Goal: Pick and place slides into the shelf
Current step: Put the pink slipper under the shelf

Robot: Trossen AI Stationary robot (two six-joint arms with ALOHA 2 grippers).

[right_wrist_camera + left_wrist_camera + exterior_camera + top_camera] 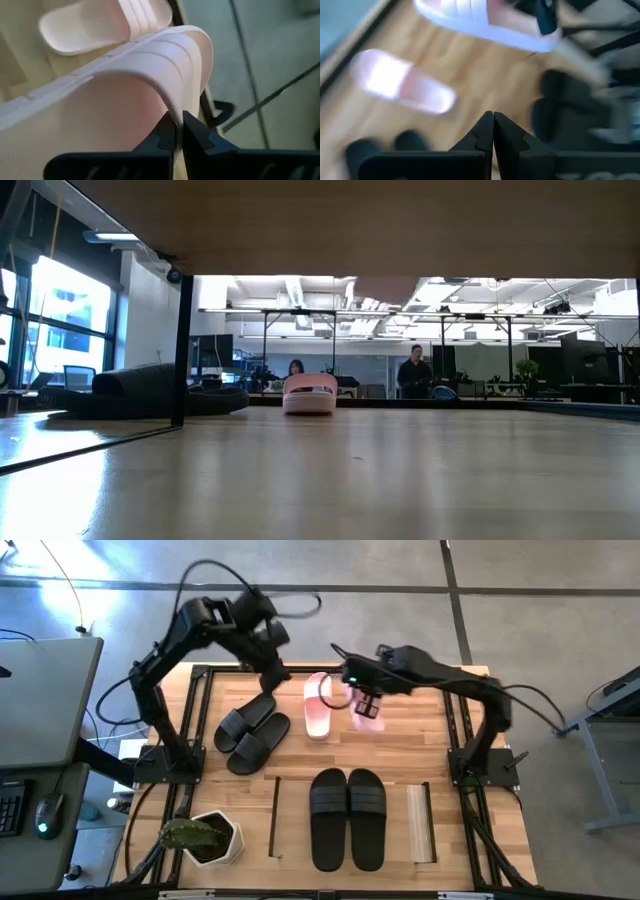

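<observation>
Right fingers (176,131) pinch my lifted pink slide (125,85) by thin strap edge, upper centre; left fingers (493,131) closed empty; slide may slip onto desk (420,740).

open-plan office or lab: a wooden bench (400,755) on grey flooring, a desk with keyboard (10,805) and mouse (42,816), exposed ceiling ducts (300,292), people (414,372) at distant workstations.
</observation>
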